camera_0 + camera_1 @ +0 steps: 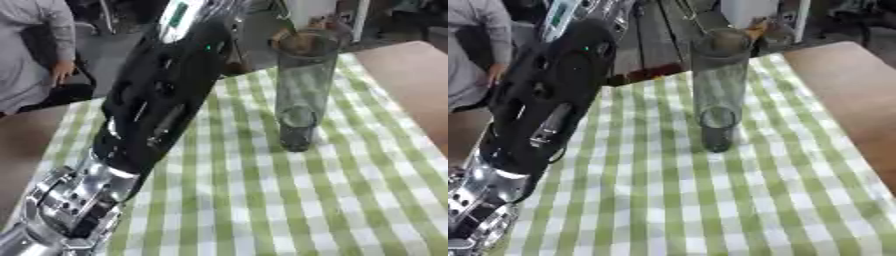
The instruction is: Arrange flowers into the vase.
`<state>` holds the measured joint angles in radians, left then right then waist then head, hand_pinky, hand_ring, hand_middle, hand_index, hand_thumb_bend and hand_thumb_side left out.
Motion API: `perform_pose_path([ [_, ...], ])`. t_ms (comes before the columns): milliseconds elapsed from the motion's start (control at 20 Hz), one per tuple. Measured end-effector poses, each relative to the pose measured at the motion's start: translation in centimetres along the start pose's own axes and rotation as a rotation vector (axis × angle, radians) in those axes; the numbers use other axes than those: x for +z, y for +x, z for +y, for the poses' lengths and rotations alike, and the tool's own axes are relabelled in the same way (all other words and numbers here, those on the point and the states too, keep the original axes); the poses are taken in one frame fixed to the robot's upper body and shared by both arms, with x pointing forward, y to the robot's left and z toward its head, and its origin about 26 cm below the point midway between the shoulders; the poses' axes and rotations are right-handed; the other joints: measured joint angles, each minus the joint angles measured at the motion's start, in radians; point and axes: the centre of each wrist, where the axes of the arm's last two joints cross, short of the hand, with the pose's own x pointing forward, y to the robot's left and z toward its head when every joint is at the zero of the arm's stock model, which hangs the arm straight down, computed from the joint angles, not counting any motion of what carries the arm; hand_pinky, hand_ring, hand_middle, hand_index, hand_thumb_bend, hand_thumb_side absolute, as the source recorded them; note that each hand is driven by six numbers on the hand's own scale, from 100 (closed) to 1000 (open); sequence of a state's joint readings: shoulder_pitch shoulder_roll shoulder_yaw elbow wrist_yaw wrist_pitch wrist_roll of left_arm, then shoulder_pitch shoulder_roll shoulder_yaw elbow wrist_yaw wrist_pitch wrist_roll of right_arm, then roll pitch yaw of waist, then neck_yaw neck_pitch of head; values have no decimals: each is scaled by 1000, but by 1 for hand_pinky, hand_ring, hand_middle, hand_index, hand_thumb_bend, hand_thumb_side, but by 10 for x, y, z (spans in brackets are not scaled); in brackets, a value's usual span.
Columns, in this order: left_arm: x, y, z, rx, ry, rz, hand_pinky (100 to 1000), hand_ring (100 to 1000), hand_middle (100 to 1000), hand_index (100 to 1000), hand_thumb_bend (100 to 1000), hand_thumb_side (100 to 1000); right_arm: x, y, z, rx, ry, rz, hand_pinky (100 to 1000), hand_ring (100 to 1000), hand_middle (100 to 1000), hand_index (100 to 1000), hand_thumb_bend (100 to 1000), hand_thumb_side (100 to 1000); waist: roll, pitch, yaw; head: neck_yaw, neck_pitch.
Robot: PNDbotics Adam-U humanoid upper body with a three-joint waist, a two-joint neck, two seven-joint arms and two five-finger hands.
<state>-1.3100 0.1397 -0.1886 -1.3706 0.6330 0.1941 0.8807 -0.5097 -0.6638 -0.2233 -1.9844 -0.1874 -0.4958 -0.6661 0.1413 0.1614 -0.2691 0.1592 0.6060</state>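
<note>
A tall clear glass vase [302, 95] stands upright on the green-and-white checked cloth [289, 200], toward the far side of the table. A small orange-brown shape [754, 27] shows by its rim; I cannot make out what it is. My left arm [162, 100], black with a silver joint at the lower left, rises from the lower left corner to the top edge, left of the vase and apart from it. Its hand is beyond the top of both views. My right hand does not show. I see no flower stems on the cloth.
Bare brown tabletop [411, 75] lies to the right of the cloth. The cloth's far edge runs just behind the vase, with floor and furniture legs beyond it.
</note>
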Motion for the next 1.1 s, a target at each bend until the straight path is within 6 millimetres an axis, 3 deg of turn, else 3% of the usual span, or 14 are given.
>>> perform_pose_path([
  [650, 1, -4, 1, 25, 1, 3, 100, 100, 100, 100, 331, 100, 0, 0, -1, 5, -23, 2, 707, 792, 832, 887, 100, 1000, 5, 9, -11, -2, -3],
  [1100, 4, -12, -1, 1, -16, 4, 100, 100, 100, 100, 354, 100, 0, 0, -2, 6, -30, 1, 705, 789, 828, 886, 100, 1000, 6, 16, -21, 24, -20],
])
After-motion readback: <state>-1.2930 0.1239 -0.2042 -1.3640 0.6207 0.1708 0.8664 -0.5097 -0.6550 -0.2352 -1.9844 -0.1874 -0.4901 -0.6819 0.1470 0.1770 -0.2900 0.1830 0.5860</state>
